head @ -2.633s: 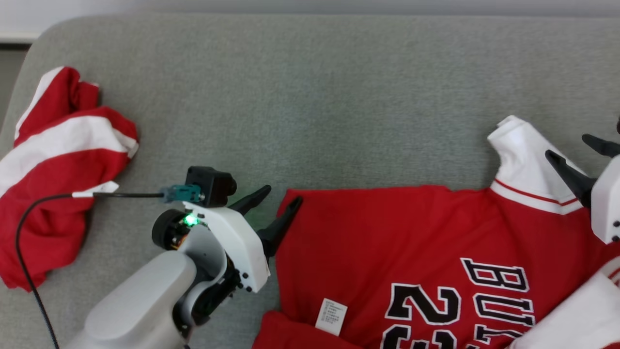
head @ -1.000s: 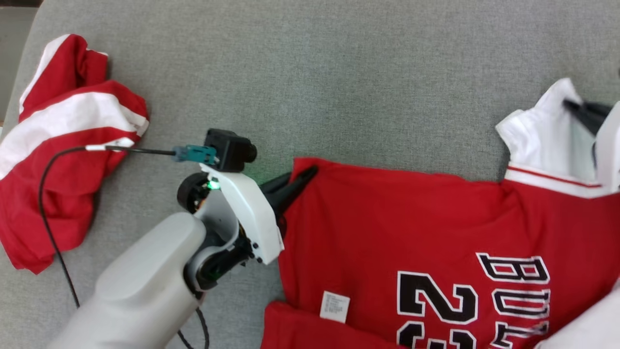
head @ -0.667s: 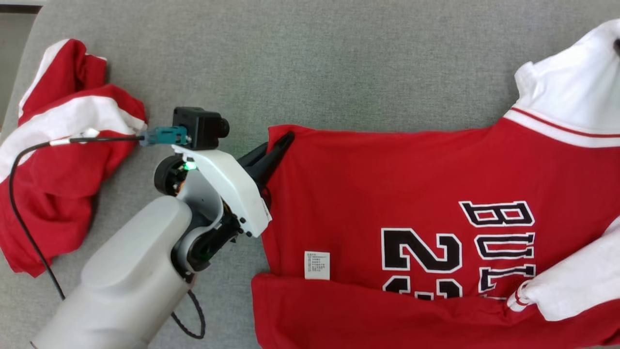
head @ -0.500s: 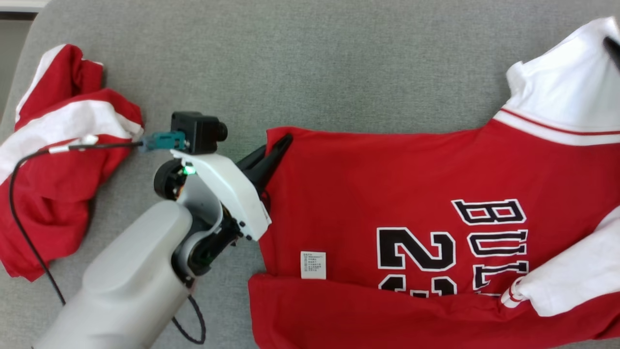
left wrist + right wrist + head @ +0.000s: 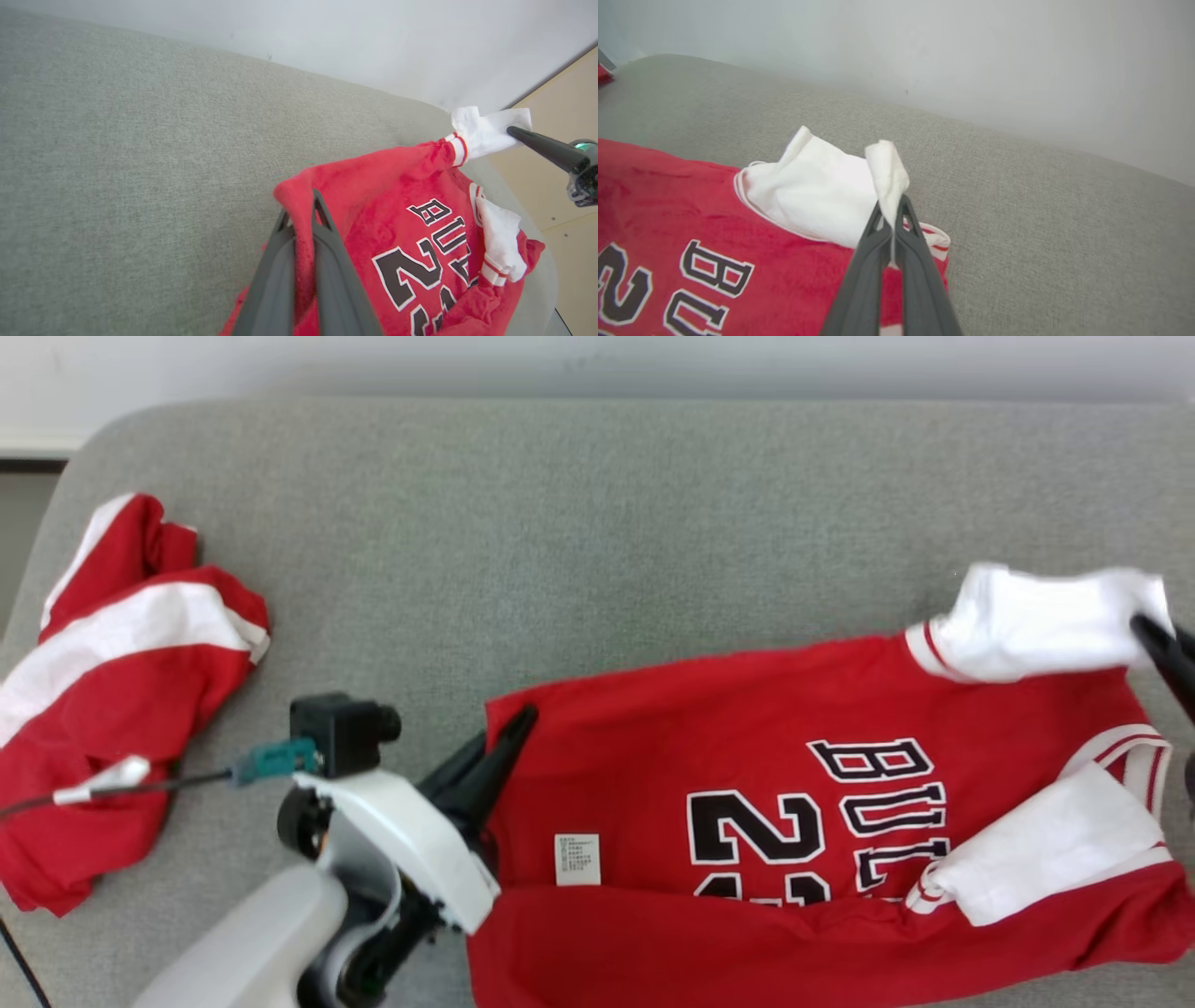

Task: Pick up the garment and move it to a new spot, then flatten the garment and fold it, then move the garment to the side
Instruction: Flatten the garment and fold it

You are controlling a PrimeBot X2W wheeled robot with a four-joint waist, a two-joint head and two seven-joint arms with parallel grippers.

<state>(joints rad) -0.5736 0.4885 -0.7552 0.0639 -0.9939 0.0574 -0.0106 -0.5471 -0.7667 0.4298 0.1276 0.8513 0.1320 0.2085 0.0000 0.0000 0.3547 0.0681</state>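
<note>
Two pinch holds, one red garment (image 5: pixel 747 728): left gripper (image 5: pixel 521 721) clamped on its red corner, right gripper (image 5: pixel 1141 627) clamped on its white sleeve; cloth spans between both jaws, over grey cushion (image 5: pixel 560 523)

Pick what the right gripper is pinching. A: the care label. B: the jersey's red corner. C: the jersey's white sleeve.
C: the right gripper is shut on the white sleeve of the red jersey, with white cloth poking up out of its grip.

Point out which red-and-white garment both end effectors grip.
The lettered jersey at right, pinched at its hem corner and white sleeve; the crumpled garment at left lies ungripped.
</note>
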